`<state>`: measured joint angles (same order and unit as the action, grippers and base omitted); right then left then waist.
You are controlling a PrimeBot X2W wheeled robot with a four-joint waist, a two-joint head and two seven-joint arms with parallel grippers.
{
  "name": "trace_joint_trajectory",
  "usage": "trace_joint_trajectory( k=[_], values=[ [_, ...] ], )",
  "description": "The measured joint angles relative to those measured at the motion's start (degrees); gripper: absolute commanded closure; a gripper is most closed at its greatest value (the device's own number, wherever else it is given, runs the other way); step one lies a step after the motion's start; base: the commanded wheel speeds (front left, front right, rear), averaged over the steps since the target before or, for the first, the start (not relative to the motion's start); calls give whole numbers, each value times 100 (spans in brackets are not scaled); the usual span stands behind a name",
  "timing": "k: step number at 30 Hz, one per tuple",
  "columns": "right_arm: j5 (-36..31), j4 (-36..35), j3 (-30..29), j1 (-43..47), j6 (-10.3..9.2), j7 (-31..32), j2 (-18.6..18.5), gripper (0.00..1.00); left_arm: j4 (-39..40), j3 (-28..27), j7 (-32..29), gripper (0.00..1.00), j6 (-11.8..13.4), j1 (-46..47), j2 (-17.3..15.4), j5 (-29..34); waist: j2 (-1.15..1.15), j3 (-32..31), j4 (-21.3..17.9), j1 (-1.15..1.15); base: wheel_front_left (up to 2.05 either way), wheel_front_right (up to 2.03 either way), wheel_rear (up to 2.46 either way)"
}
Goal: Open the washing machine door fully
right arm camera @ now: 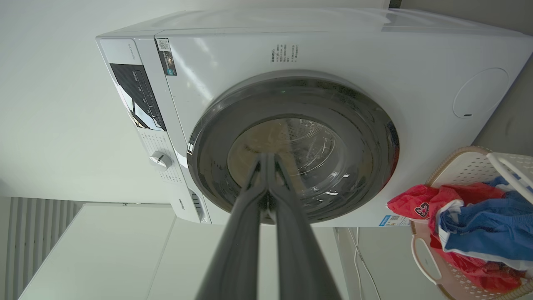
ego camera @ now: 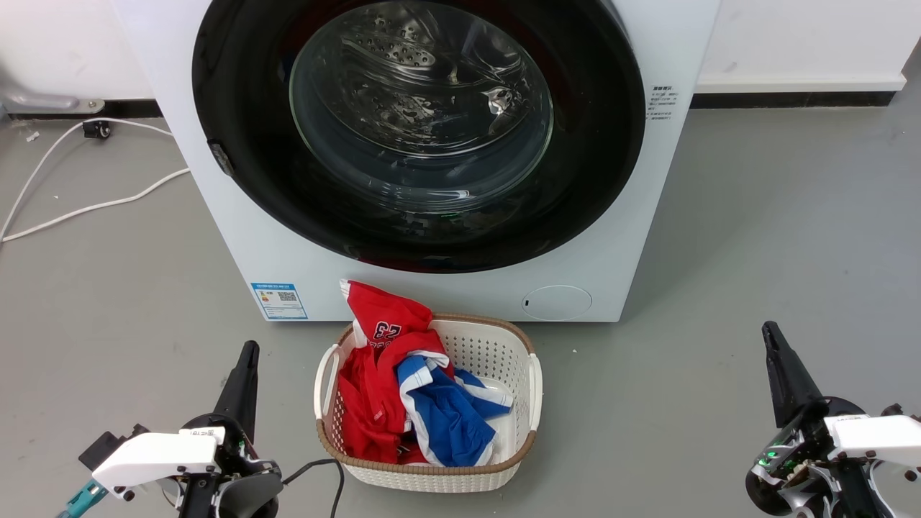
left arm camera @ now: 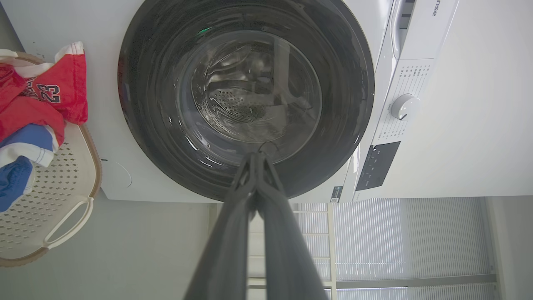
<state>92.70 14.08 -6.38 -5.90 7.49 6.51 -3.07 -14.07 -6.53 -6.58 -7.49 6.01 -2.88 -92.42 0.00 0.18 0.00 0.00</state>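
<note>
Behind basket [ego camera: 496, 351]: w/m door [ego camera: 421, 122] shut.

Floor [ego camera: 755, 237]: grey, smooth, meeting a white wall at the rear.
Standing on it: white washing machine [ego camera: 237, 237], centre rear; white perforated laundry basket [ego camera: 432, 478], brown-rimmed, just in front of the machine.
Lying on it: white cable [ego camera: 86, 208], looping at left.
</note>
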Motion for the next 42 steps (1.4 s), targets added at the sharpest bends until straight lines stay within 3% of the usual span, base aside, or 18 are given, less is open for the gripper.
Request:
trace_joint_trajectory(
  k=[12, 13, 21, 27, 38, 39, 42],
  values=[
    [0, 0, -3, 0, 0, 0, 2, 100, 0, 0, 0, 100, 0, 0, 0, 0, 0, 0, 0, 0, 0, 0, 0],
    [2, 20, -2, 11, 1, 0, 3, 0, -22, 2, 2, 0, 0, -11, 1, 0, 0, 0, 0, 0, 0, 0, 0],
    [-102, 218, -27, 263, -10, -115, 37, 0, -167, 30, 129, 0, 2, -259, 34, 83, 0, 2, 1, 0, 0, 0, 0],
    [-727, 68, -176, 296, -9, -286, 37, 0, 15, -25, 290, 0, 87, -266, 34, 713, 0, 6, 2, 0, 0, 0, 0],
    [-2692, -621, -41, 461, -9, -558, 37, 0, 467, 191, 570, 0, 527, -359, 30, 2472, 0, 14, 3, 0, 0, 0, 0],
    [-3207, -720, 27, 531, -9, -637, 37, 0, 516, 305, 637, 0, 678, -396, 4, 2906, 0, 10, 4, 0, 0, 0, 0],
    [-3672, -783, 99, 592, -9, -706, 38, 0, 543, 443, 702, 0, 832, -432, -53, 3271, 0, 5, 4, 0, 0, 0, 0]
  ],
)
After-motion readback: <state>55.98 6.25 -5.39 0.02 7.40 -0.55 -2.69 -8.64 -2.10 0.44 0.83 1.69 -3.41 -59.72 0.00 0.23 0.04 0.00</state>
